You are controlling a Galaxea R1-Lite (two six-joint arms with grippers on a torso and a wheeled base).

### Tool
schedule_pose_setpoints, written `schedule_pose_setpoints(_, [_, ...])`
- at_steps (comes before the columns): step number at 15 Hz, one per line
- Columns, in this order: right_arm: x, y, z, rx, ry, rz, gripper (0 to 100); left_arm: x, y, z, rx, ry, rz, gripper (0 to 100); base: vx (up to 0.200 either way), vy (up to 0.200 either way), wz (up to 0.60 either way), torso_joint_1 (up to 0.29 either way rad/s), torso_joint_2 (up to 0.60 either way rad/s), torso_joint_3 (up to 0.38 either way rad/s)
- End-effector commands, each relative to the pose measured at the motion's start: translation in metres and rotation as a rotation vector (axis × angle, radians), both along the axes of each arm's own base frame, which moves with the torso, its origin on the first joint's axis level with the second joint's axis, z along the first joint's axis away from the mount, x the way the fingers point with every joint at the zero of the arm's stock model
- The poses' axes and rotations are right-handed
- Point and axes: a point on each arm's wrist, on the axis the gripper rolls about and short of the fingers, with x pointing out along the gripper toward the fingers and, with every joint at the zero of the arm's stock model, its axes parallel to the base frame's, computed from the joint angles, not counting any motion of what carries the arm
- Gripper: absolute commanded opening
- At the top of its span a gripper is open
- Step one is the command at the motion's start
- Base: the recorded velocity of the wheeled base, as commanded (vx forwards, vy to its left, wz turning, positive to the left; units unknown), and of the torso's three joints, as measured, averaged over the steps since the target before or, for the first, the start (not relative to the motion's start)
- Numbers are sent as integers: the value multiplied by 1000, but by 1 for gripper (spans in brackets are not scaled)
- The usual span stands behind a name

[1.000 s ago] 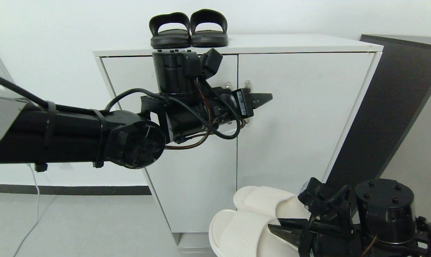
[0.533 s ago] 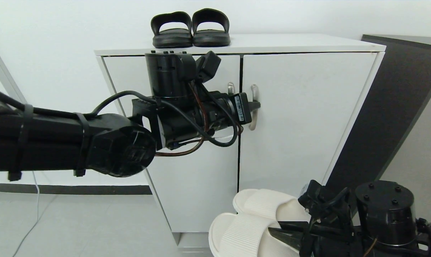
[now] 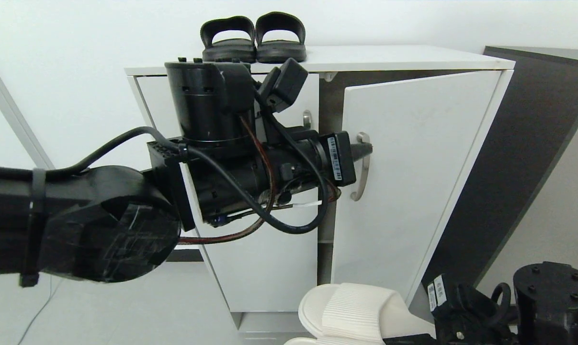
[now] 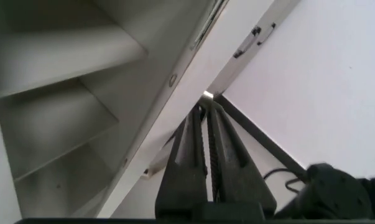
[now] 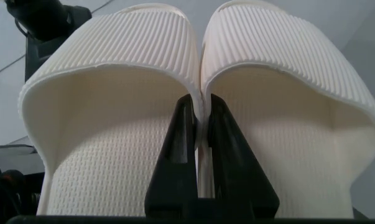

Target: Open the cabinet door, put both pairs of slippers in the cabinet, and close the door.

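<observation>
Cream slippers (image 5: 112, 81) sit clamped inside the right end effector (image 5: 201, 102).

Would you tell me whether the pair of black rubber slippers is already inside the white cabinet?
No, the black rubber slippers stand on top of the white cabinet, outside it.

The right gripper (image 5: 199, 106) is pinching the pair of white slippers (image 5: 112, 68) by their adjoining inner strap edges, its two dark fingers (image 5: 176, 146) pressing in from either side. The ribbed straps are arching side by side, touching, over the textured footbeds.
</observation>
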Motion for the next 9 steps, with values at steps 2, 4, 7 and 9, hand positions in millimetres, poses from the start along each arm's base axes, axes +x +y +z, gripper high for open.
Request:
schedule_pose_setpoints(2, [-2, -2, 1, 3, -6, 1, 0, -15, 13, 2, 11, -12, -3, 0, 0, 0, 0, 0, 0, 0])
schedule_pose_setpoints(4, [-2, -2, 1, 3, -6, 1, 0, -26, 25, 2, 18, -17, -1, 0, 0, 0, 0, 0, 0, 0])
schedule_pose_setpoints(7, [-2, -1, 1, 2, -5, 4, 0, -32, 36, 4, 9, -17, 13, 0, 0, 0, 0, 0, 0, 0])
schedule_pose_setpoints(9, [-3, -2, 0, -6, -25, 13, 0, -22, 45, 0, -4, -23, 57, 0, 0, 0, 0, 0, 0, 0])
